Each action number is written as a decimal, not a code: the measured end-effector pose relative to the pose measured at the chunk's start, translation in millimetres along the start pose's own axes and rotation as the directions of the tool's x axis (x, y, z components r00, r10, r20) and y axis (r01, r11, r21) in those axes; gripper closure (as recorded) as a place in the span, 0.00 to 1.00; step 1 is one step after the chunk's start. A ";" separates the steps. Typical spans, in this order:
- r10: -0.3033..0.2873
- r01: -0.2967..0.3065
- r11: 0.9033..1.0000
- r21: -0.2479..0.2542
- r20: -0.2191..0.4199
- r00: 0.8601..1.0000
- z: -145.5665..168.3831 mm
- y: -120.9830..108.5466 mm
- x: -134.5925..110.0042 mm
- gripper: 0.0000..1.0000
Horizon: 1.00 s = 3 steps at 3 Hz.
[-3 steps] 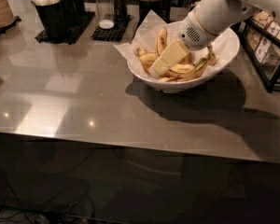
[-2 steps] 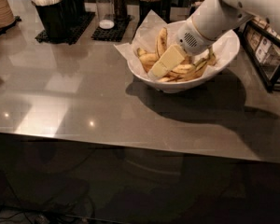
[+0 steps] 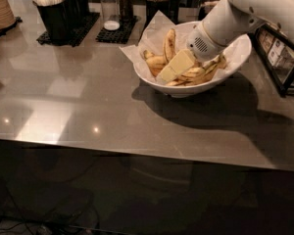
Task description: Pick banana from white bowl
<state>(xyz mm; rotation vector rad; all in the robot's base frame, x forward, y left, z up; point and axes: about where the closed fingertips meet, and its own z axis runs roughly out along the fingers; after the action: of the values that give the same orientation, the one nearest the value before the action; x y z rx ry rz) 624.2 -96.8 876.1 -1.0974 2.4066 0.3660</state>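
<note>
The white bowl (image 3: 196, 88) stands on the grey table (image 3: 88, 102), and I take it as the landmark for everything here. Inside the bowl there is crinkled white paper (image 3: 148, 39), which rises above the rim on the bowl's left side. On this paper rests a heap of yellow fruit. The banana (image 3: 170, 44) is long and curved, with dark streaks on its skin. It leans upward in the back-left part of the bowl, and its upper end is higher than the rim. The other bananas (image 3: 201, 73) lie lower, in the middle and the right part of the bowl.

The white arm (image 3: 225, 21) reaches down from above the right side of the bowl. Its gripper (image 3: 166, 74) is inside the bowl, pale and wedge-shaped, pointing down and to the left. It is just beside the lower end of the banana and over the other bananas. Whether it is clenched on something or released — this I cannot tell from where I stand.

Behind the bowl and well to its left stand black cups (image 3: 56, 13) filled with white things, on a black mat (image 3: 68, 33). Nearer, also behind the bowl on its left, are two shakers (image 3: 116, 6). Far to the left of the bowl, at the table's edge, there is a stack of plates (image 3: 0, 14). To the right of the bowl — quite near it — stands a black-framed stand (image 3: 284, 62).
</note>
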 end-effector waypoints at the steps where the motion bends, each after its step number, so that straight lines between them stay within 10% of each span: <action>1: 0.000 0.000 1.000 0.000 0.000 1.000 0.0 0.0 0.0 0.41; 3: 0.000 0.000 1.000 0.000 0.000 1.000 0.1 0.0 0.0 0.88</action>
<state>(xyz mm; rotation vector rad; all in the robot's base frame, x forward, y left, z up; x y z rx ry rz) 624.2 -96.7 876.0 -1.0976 2.4066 0.3661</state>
